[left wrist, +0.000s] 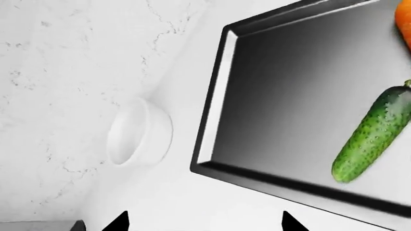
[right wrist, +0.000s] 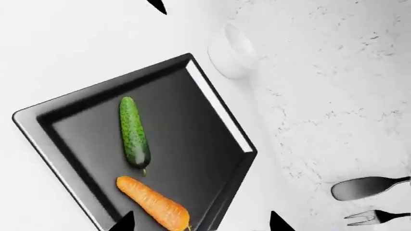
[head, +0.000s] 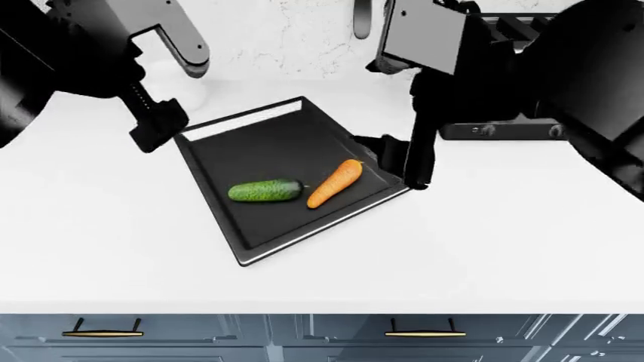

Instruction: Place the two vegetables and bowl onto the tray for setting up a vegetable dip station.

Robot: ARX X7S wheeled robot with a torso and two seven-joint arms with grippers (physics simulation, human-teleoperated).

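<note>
The black tray lies on the white counter. The green cucumber and the orange carrot lie side by side on it, apart from each other. The white bowl stands on the counter just beyond the tray's far left edge, near the wall; it also shows in the right wrist view. In the head view my left arm hides it. My left gripper is open and empty, above the counter near the bowl. My right gripper is open and empty, above the tray's right edge by the carrot.
A marbled wall runs behind the counter, close behind the bowl. A spoon and a fork hang on it. A dark appliance with knobs sits at the back right. Drawers run below the counter's front edge.
</note>
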